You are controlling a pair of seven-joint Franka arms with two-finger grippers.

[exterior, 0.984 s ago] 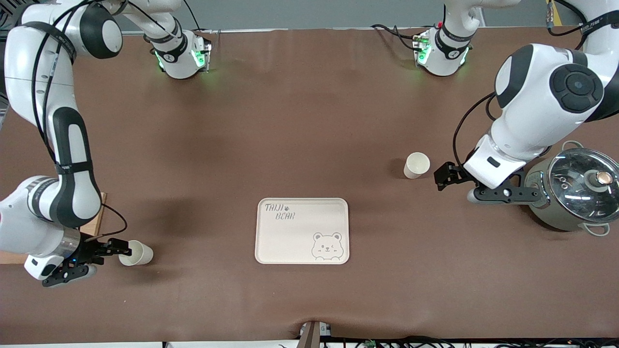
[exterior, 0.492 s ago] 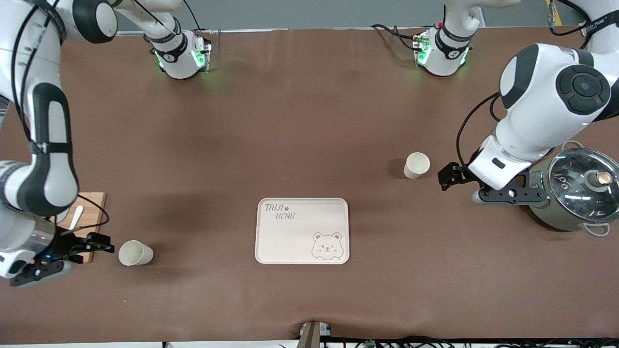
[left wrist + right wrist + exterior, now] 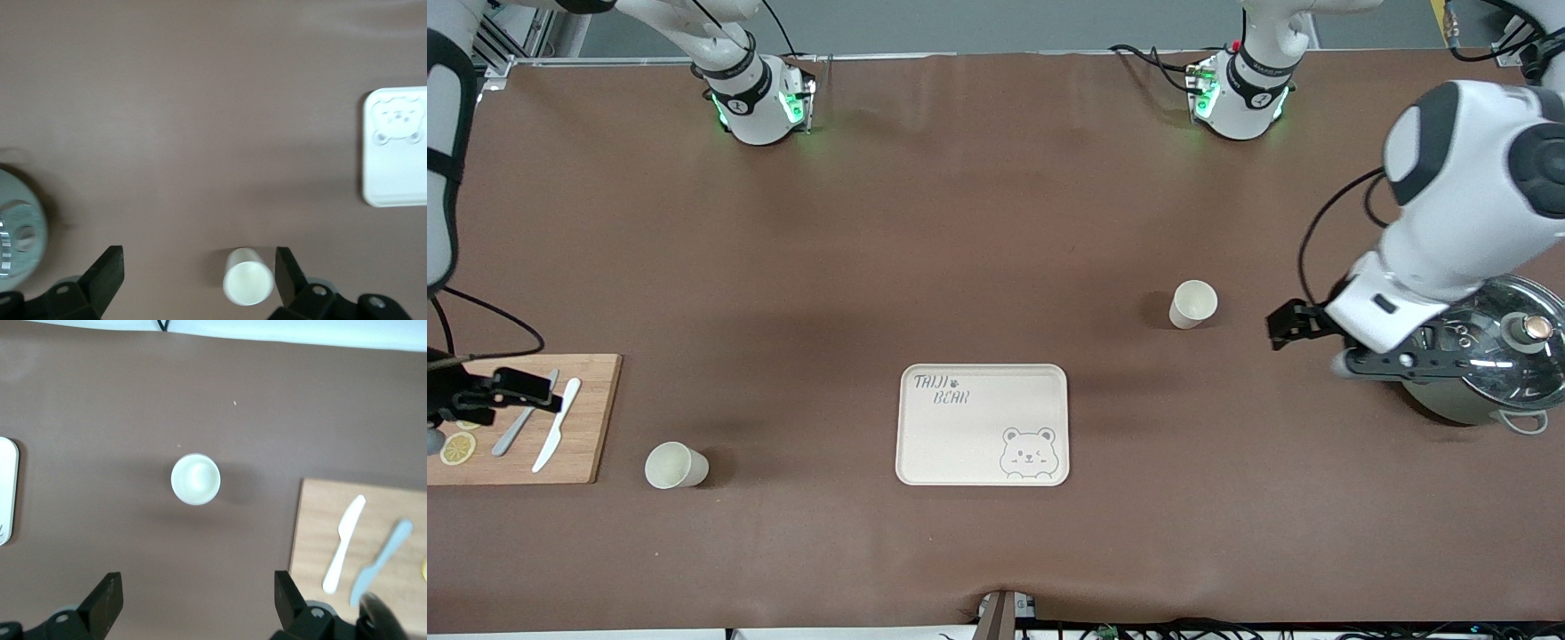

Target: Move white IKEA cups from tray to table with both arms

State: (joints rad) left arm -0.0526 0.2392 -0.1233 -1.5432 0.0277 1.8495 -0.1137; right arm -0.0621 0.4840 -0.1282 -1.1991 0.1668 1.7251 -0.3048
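Note:
One white cup (image 3: 1192, 304) stands upright on the brown table, farther from the front camera than the bear tray (image 3: 983, 425) and toward the left arm's end. It also shows in the left wrist view (image 3: 248, 285). The other white cup (image 3: 675, 465) stands upright toward the right arm's end, between the tray and the cutting board, and shows in the right wrist view (image 3: 195, 479). My left gripper (image 3: 1285, 324) (image 3: 199, 273) is open and empty, apart from its cup, beside the pot. My right gripper (image 3: 538, 388) (image 3: 199, 597) is open and empty over the cutting board.
A wooden cutting board (image 3: 591, 400) with two knives (image 3: 556, 436) and two lemon slices (image 3: 457, 448) lies at the right arm's end. A grey pot with a glass lid (image 3: 1494, 356) stands at the left arm's end. The table's edge runs near the front camera.
Both open grippers have drawn back from the cups. The right one moved from its cup to over the cutting board. The left one moved toward the pot. The cups have not moved.

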